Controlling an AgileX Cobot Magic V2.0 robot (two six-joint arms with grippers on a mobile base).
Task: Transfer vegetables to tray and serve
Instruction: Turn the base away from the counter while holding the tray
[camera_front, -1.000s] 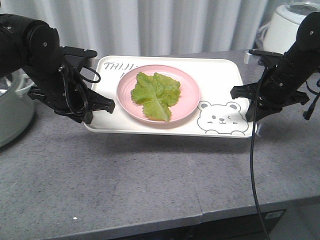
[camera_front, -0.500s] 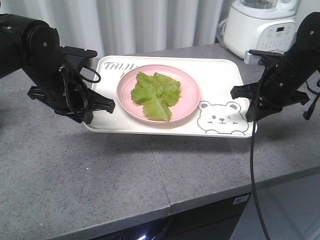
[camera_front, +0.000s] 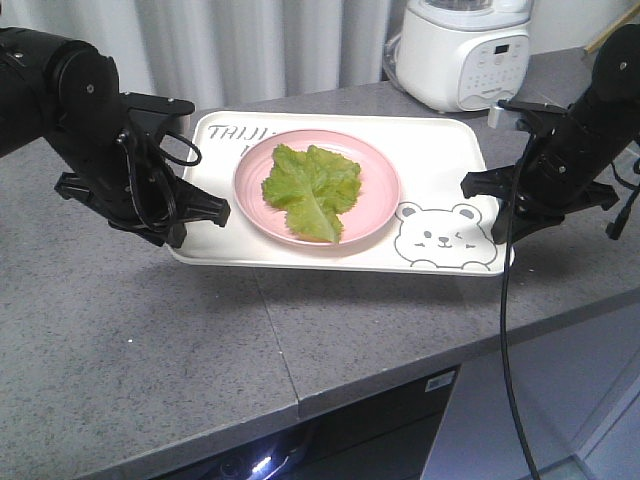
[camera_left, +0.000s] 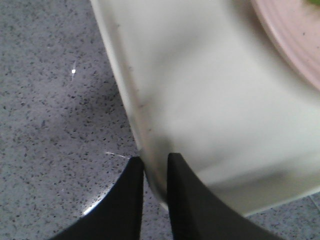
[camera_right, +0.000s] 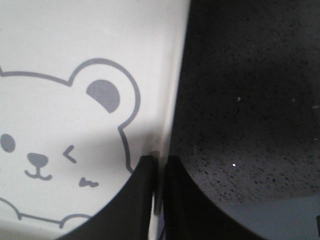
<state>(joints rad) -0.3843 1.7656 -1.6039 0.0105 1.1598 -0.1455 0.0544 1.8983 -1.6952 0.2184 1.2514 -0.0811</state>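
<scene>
left gripper (camera_front: 203, 218): jaws pinched narrow on the tray (camera_front: 440, 150) rim, one finger on each side of it. the wrist view shows only a thin bite near the corner. risk: the hold is at the very edge, so a jolt or tilt could let the rim slip out on this side.

between the hands: the tray spans from one gripper to the other and appears to hang just above the counter (camera_front: 150, 330), with a shadow beneath. risk: if the arms do not move in step, the tray twists or tips. the plate (camera_front: 382, 178) sits loose on it and could slide toward the lower hand.

right gripper (camera_front: 492, 212): also closed narrow on the rim, just beside the bear (camera_front: 443, 238). same shallow bite. a cable (camera_front: 505, 330) hangs below this hand and might snag the counter edge.

contents: the tray holds the plate, about midway between the grippers. the plate holds the lettuce (camera_front: 312, 190), a single leaf lying flat inside the rim. transfer looks done; serving remains.
</scene>
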